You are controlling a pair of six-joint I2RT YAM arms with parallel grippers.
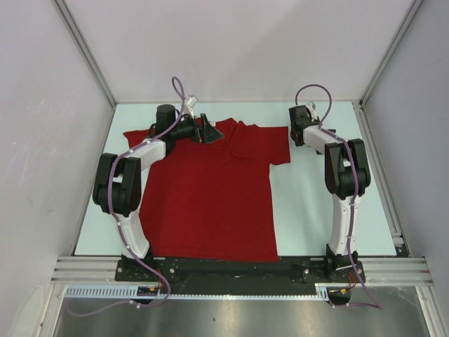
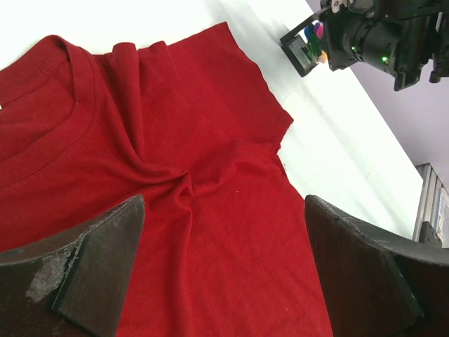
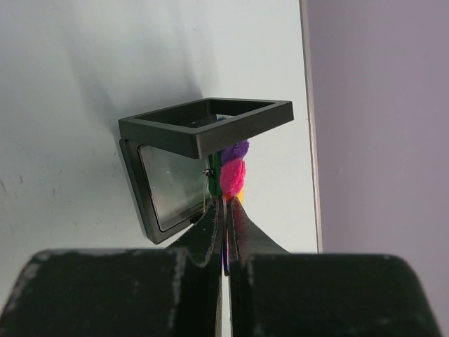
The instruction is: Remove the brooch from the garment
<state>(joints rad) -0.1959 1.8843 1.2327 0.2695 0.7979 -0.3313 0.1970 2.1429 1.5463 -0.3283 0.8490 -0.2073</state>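
Note:
The dark-red T-shirt garment (image 1: 210, 189) lies flat on the white table, its collar toward the far side; it fills the left wrist view (image 2: 175, 175) with creases below the neck. My left gripper (image 1: 210, 132) is open and empty, hovering over the shirt near the collar (image 2: 224, 210). My right gripper (image 1: 300, 133) is off the shirt, past its right sleeve, shut on the brooch (image 3: 233, 175), whose pink, purple, green and yellow beads stick out above the fingertips. The brooch also shows in the left wrist view (image 2: 316, 38). It is held at a small black box (image 3: 196, 140) with an open lid.
The black box (image 2: 298, 53) stands on the white table (image 1: 316, 203) near the far right edge. A metal rail (image 1: 382, 175) bounds the table's right side, and grey walls close in on the left, right and far sides.

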